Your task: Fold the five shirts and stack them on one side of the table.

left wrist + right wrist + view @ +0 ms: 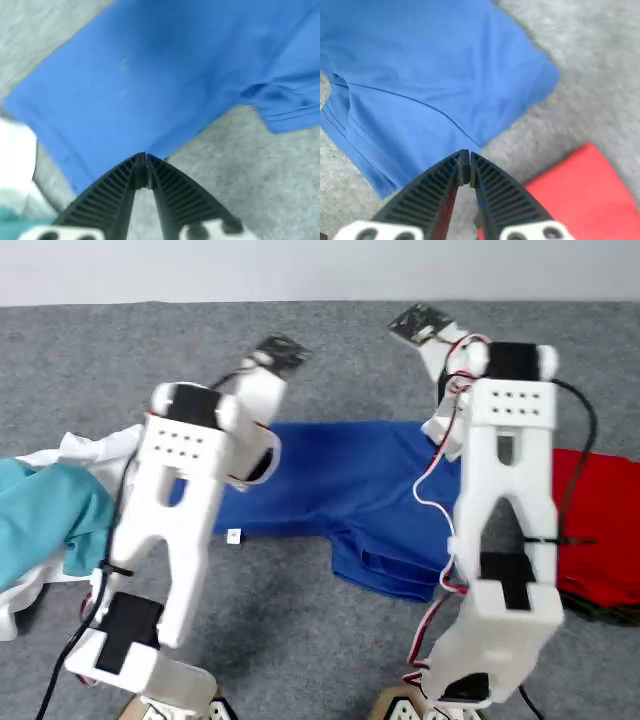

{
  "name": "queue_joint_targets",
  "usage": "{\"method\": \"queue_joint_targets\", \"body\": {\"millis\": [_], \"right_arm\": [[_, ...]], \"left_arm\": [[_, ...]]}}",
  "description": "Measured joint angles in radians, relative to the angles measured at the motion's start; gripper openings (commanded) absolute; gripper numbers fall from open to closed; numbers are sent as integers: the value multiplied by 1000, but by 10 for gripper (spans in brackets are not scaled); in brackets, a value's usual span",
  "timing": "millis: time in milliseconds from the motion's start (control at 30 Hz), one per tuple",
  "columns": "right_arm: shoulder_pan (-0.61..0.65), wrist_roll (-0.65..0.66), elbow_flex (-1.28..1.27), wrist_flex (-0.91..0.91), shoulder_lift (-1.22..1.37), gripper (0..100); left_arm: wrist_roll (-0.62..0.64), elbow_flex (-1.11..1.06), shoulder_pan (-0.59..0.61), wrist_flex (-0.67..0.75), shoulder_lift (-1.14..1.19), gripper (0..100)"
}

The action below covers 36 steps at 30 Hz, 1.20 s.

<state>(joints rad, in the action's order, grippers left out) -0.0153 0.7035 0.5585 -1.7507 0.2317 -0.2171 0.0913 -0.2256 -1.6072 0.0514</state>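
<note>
A blue shirt (350, 490) lies spread across the middle of the grey table, with a folded-over part toward the front. My left gripper (146, 159) is shut, its tips over the shirt's (165, 75) front edge where cloth meets table. My right gripper (465, 156) is shut too, its tips at the shirt's (420, 65) right edge. No cloth shows pinched between either pair of fingers. A red shirt (600, 520) lies flat at the right, close beside my right gripper in the right wrist view (580, 190). At the left, a teal shirt (50, 510) and a white shirt (95, 450) lie heaped.
Grey carpet-like table surface (270, 600) shows bare in front of the blue shirt and along the back. A small white tag (233, 535) lies just before the shirt's left part. Both arm bases stand at the front edge.
</note>
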Motion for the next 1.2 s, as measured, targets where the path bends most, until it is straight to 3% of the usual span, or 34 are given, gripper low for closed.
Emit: {"method": "queue_joint_targets", "body": {"millis": [367,633,1200], "right_arm": [[-275,0,0,-3,-328,9],[-519,-49,-12,-3,-508,9],[-555,-58,-577,-5,-1008,9]], "left_arm": [[0,14,-169,78,190,7],[0,204,-275,78,404,7],[-21,609,-437,-94,842,6]]}}
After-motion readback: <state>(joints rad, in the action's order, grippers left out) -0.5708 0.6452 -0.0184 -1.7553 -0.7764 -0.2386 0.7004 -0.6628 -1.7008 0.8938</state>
